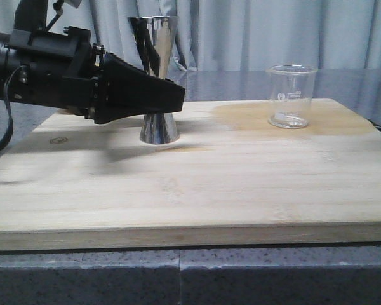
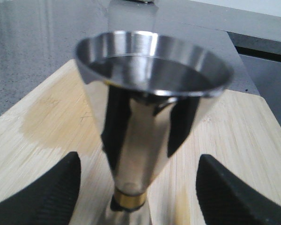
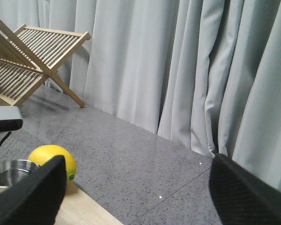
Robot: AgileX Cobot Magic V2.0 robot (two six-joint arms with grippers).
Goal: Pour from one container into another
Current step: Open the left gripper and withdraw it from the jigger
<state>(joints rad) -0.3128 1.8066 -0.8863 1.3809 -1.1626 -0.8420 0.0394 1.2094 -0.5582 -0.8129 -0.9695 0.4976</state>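
Nearest the camera: bamboo cutting board (image 1: 241, 184) filled the front view, with the steel jigger (image 1: 157, 82) standing upright on its left-centre and the glass beaker (image 1: 292, 95) upright well apart to the right, toward the far edge.
Left gripper (image 2: 138, 197): jaws spread wide, one black finger on each side of the jigger's waist, neither seen touching it; it held nothing.
Right gripper (image 3: 136, 197): open and empty, aimed at the curtain (image 3: 187, 70), away from the board.
Step in hand: judged to be the approach to steady the jigger; no pouring had started and the beaker stood untouched.
Next move calls for: closing the left fingers at the gold band (image 2: 129, 200) without tipping the jigger, and bringing the right arm to the beaker.
Only in the left wrist view: the jigger's gold band.
Only in the right wrist view: a lemon (image 3: 54, 159) and a wooden dish rack (image 3: 33, 61).
In the front and left wrist views: the beaker.
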